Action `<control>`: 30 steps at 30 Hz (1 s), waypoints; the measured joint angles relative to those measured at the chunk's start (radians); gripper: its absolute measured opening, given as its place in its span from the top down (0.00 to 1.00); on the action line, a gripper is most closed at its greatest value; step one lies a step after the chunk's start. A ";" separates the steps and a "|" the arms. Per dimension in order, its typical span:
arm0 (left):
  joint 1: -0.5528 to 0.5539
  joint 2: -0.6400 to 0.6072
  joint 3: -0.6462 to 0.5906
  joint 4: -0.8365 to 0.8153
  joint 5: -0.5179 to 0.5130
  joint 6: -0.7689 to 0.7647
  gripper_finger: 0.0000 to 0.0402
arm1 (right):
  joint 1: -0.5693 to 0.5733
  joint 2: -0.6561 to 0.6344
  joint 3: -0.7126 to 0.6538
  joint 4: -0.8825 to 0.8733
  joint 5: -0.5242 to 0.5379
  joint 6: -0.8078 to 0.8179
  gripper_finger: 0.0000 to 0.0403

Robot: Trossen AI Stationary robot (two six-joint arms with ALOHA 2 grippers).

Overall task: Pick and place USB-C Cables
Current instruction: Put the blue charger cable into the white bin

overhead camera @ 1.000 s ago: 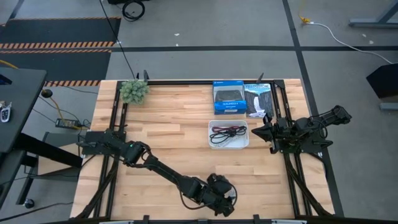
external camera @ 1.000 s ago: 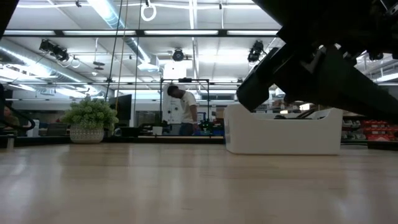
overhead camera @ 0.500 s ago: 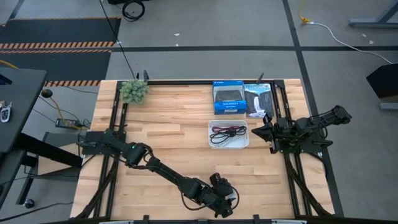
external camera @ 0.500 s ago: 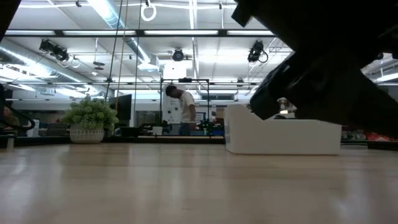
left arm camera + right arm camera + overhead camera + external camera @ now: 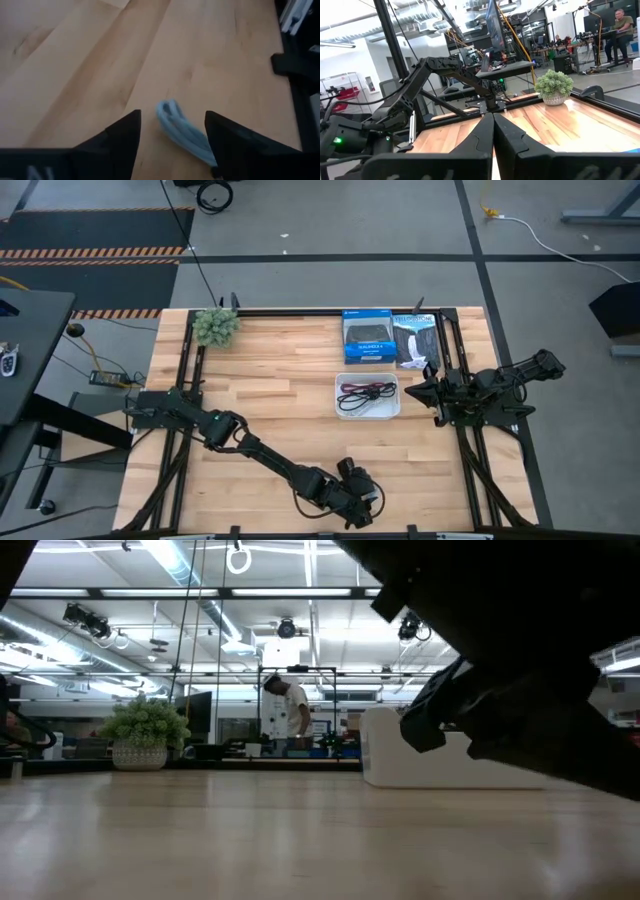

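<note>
Looking like a robotics lab or big workshop hall: exposed ceiling ducts [image 5: 415,22] running overhead, strip lights [image 5: 300,592] glowing, a person [image 5: 292,718] standing at distant benches, hazard-striped floor tape [image 5: 95,252] lying beside the wooden table [image 5: 270,400].

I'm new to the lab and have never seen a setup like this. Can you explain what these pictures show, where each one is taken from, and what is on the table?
This is a robot with two dark arms at a wooden table, each ending in a two-finger pincer. The overhead picture looks straight down. The left arm reaches to the table's near edge, where the left pincer hangs low. The right pincer waits at the right side.

The level picture is taken at table height; the dark mass in it is an arm seen close up. The other two come from cameras on the wrists. The left wrist one shows the left pincer's open fingers either side of a pale cable bundle on the wood, not yet gripped. The right wrist one shows that pincer shut, holding nothing.

Also on the table: a white tray with red and dark cables in it, two retail boxes and a small green plant.
</note>
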 joint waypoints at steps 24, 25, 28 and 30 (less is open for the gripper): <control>0.000 0.001 0.000 -0.014 0.008 0.008 0.91 | 0.000 0.000 0.000 0.000 0.000 0.000 0.97; 0.000 0.001 0.000 -0.014 0.008 -0.005 0.93 | 0.000 0.000 0.000 0.000 0.000 0.000 0.97; 0.000 0.001 0.000 -0.014 0.008 -0.046 0.94 | 0.000 0.000 0.000 0.000 0.000 0.000 0.97; 0.000 0.001 0.000 -0.014 0.008 -0.069 0.94 | 0.000 0.000 0.000 0.000 0.000 0.000 0.97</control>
